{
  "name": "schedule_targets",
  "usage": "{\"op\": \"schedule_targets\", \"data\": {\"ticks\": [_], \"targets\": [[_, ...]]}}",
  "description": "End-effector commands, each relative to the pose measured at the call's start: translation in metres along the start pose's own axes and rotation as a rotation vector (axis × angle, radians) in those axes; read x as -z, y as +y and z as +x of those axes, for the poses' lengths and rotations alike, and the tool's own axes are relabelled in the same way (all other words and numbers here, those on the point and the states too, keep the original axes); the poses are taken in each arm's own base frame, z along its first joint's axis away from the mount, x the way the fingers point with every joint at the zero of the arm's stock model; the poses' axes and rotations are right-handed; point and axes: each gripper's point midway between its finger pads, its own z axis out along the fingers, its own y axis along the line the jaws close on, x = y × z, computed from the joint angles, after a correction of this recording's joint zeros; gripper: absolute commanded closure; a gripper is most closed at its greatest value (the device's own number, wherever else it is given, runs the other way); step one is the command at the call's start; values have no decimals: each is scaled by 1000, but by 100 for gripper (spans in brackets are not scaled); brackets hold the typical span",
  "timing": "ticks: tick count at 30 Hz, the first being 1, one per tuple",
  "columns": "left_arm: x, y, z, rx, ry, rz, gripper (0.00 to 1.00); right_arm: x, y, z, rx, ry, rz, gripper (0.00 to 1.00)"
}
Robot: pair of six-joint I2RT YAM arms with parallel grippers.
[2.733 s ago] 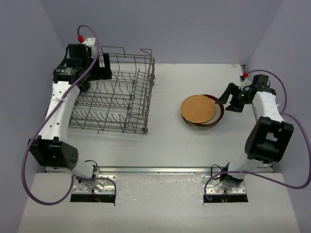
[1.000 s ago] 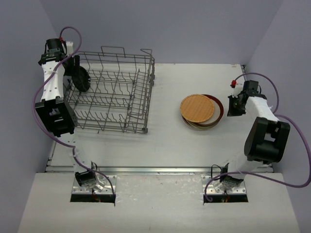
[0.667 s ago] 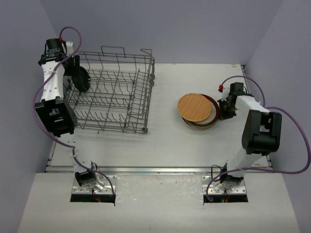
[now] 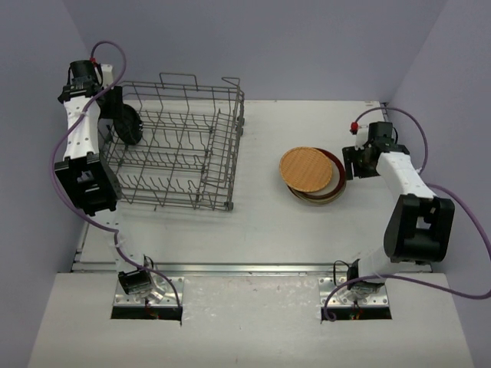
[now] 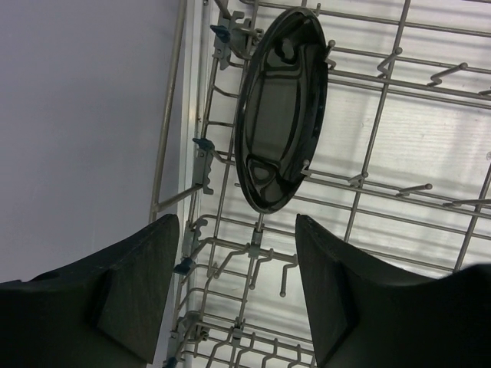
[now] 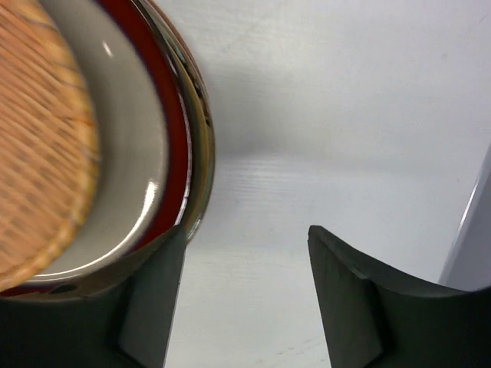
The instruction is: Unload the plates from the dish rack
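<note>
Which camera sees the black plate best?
The left wrist camera: the black plate stands big and close on its edge in the dish rack. The top camera shows it small, beside the left arm. The right wrist camera doesn't show it.

Jaws apart, nothing held: left end effector (image 5: 236,241), right end effector (image 6: 244,249)

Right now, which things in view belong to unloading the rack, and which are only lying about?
Job: black plate upright in the dish rack; stacked plates on the table, tan plate on top.
Not the job: purple cables, grey walls.
</note>
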Motion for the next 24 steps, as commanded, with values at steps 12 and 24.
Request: {"op": "schedule_targets", "data": {"ticks": [12,24], "targets": [[-45,-13,-17,1,-65,122,53,84,21,-65,-59,-248,-98,23],[-67,-20,-12,28,-63,152,80,87,25,-66,-57,-258,-123,24]]}}
